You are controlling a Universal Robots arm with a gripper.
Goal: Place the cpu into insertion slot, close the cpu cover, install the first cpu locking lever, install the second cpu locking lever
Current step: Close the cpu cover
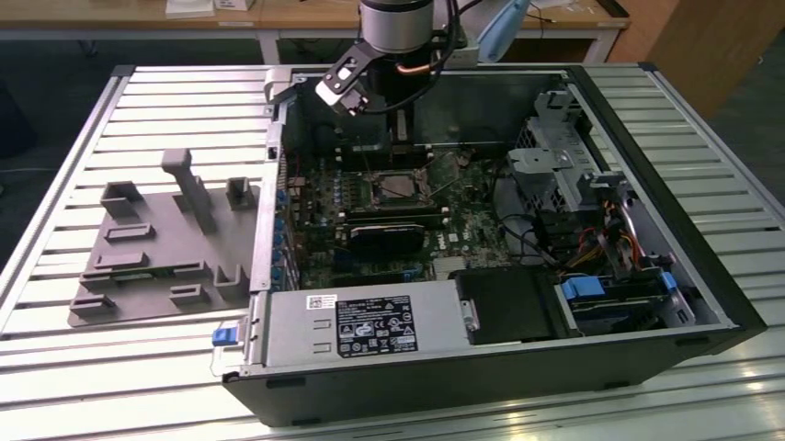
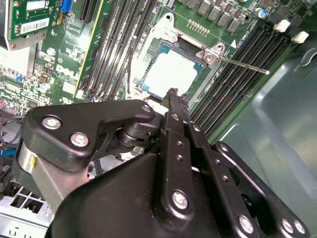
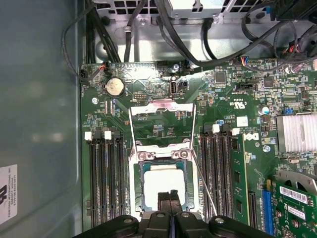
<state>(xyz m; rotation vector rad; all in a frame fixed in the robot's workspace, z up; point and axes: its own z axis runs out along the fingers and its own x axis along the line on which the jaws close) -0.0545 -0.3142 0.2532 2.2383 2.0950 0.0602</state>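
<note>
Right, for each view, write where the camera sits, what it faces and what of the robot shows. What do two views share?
Exterior view: off the arm, looking down into the computer case; the arm shows.
First wrist view: on the arm, squarely facing the circuit board; the gripper shows.
Second wrist view: on the arm, slanting across it; the gripper shows.
Both wrist views share the cpu in the insertion slot.
</note>
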